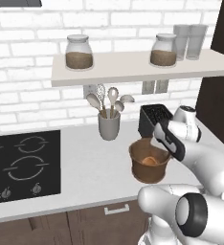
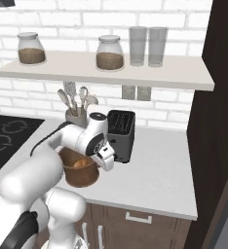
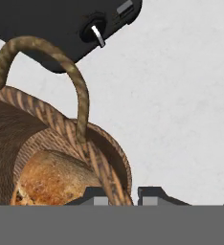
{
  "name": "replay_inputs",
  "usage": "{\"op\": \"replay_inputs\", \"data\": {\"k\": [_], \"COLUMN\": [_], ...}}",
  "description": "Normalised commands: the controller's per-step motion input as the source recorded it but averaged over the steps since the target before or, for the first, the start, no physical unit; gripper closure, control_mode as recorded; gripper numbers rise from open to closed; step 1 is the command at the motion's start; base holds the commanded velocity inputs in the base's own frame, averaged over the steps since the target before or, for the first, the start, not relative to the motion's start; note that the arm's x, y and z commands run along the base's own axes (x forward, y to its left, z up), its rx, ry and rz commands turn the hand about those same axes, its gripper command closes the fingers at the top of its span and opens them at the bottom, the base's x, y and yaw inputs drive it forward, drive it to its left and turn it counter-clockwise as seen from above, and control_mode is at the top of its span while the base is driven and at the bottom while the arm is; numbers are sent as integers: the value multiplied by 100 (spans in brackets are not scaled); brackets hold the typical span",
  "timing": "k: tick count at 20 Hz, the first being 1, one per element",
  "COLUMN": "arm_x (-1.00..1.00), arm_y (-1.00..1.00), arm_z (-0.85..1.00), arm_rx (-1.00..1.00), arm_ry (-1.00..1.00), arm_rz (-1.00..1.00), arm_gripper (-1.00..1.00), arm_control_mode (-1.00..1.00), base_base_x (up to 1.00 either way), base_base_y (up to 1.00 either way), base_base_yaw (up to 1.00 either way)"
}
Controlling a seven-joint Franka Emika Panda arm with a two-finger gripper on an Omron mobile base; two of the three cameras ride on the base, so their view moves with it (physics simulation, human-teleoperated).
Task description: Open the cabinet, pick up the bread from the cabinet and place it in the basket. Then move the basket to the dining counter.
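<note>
One bread inside basket, tool seemingly pinching rim

The round brown woven basket is partly hidden behind the white arm in both base views. The small golden-brown bread bun inside it is cut off at the bottom of the hand view (only its top shows). The black toaster runs off that picture's top edge. The dark finger tips barely peek up beside the basket's rim.

Two jars, two glasses, one basket, one bread, one toaster.
</note>
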Motion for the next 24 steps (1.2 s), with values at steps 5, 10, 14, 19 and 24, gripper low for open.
{"op": "replay_inputs", "data": {"k": [5,10,14,19,24], "arm_x": [-18,-6,-6,-22,-17], "arm_y": [35,37,33,2,-9], "arm_z": [51,61,64,55,62], "arm_rx": [-1,0,0,1,14], "arm_ry": [-2,-12,-14,-2,2], "arm_rz": [-4,-18,-24,-22,-26], "arm_gripper": [100,100,100,100,100], "arm_control_mode": [-100,-100,-100,-100,-100], "base_base_x": [0,0,0,0,0], "base_base_y": [0,0,0,0,0], "base_base_yaw": [0,0,0,0,0]}}
